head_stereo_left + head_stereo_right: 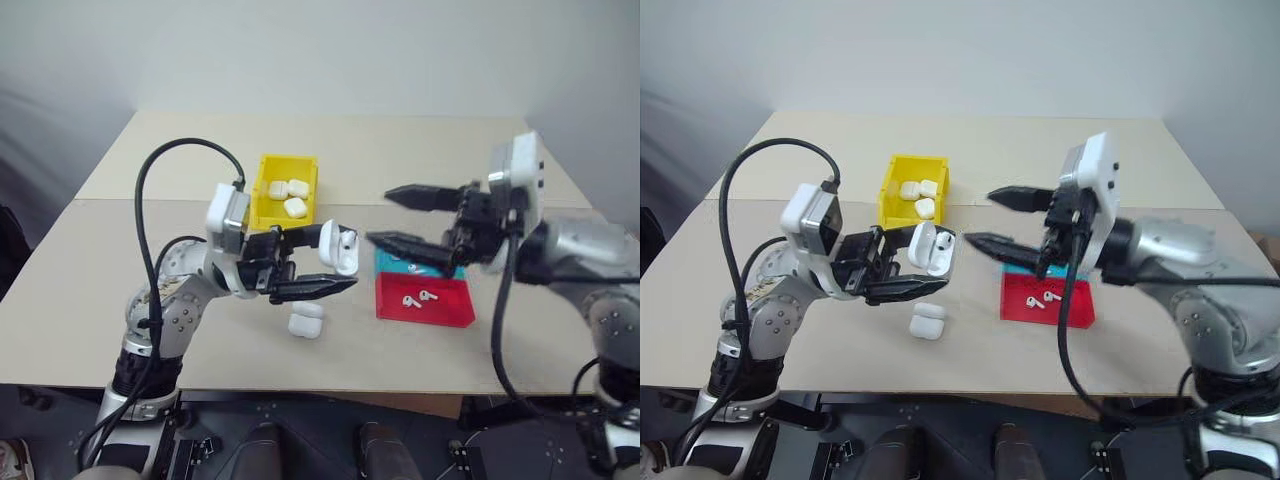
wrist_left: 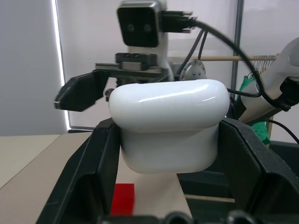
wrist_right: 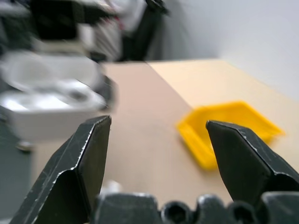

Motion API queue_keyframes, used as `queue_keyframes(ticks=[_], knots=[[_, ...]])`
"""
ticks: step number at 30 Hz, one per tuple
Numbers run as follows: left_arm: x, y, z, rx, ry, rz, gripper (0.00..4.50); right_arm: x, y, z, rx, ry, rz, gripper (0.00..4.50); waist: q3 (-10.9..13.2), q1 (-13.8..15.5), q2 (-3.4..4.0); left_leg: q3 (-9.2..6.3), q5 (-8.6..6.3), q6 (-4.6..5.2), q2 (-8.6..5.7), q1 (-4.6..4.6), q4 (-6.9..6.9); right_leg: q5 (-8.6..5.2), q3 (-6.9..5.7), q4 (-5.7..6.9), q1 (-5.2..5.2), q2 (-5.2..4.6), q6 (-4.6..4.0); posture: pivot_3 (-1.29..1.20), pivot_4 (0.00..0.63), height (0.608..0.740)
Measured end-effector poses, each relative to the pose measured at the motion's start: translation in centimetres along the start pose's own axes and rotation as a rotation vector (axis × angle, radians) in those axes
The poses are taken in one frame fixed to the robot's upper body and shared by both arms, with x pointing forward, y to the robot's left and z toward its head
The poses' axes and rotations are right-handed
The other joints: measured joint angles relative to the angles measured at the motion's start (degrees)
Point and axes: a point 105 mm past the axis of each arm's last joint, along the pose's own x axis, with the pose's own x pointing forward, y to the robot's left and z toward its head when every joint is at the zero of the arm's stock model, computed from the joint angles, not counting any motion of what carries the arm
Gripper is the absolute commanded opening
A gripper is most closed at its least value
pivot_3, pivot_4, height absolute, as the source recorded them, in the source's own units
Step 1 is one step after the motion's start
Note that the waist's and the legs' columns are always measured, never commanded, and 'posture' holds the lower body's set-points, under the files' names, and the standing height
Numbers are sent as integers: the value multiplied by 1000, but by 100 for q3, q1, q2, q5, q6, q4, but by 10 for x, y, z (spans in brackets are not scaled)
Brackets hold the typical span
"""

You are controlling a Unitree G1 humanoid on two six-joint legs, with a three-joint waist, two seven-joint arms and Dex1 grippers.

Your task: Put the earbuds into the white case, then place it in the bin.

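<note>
My left gripper (image 1: pixel 335 258) is shut on a white case (image 1: pixel 341 248), held above the table with its lid flipped open; the same case (image 2: pixel 168 126) sits between the fingers in the left wrist view. To its right, my right gripper (image 1: pixel 382 217) is open and empty, level, with its tips pointing at the case across a small gap. Two earbuds (image 1: pixel 410 299) (image 1: pixel 429 296) lie on the red tray (image 1: pixel 452 312). The yellow bin (image 1: pixel 290 161) stands behind the left gripper with three white cases inside, and the bin (image 3: pixel 224 123) also appears in the right wrist view.
Another open white case (image 1: pixel 306 320) lies on the table just below the left gripper. A teal tray (image 1: pixel 388 262) pokes out behind the red one. The table's front edge runs close under both arms.
</note>
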Motion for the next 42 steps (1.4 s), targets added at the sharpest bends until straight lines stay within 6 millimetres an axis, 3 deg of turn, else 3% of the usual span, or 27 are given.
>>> queue_keyframes(ticks=[3,8,14,18,31,42], knots=[[-2,2,0,4,1,8,2807,-1,-23,-22,-167,203,-1,3658,0,-27,0,2,0,0,1,1,-2,-5,2,-1,-4,2,4,0,150,740],[-3,3,1,22,1,17,2807,8,-46,-65,-388,470,152,2446,1,-52,0,7,-1,1,1,0,-4,10,7,1,-8,3,35,0,150,740],[-7,3,-1,31,8,57,2807,17,-81,-112,-562,742,267,2446,2,-49,0,8,-1,1,0,-4,-4,25,7,0,-12,2,17,0,150,740],[-11,-1,0,52,12,88,2807,23,-91,-132,-602,839,339,2446,2,-49,1,8,-1,2,0,-6,-9,36,6,-2,-13,2,-1,0,150,740],[-15,-6,4,88,30,130,2807,22,-93,-167,-647,996,461,2446,3,-52,3,8,-1,2,0,-1,-8,37,5,6,-11,2,-4,0,150,740],[-17,-8,3,89,44,143,2807,29,-93,-173,-650,984,424,2446,2,-148,3,7,-1,2,0,13,-8,38,5,13,1,2,-5,0,150,740]])
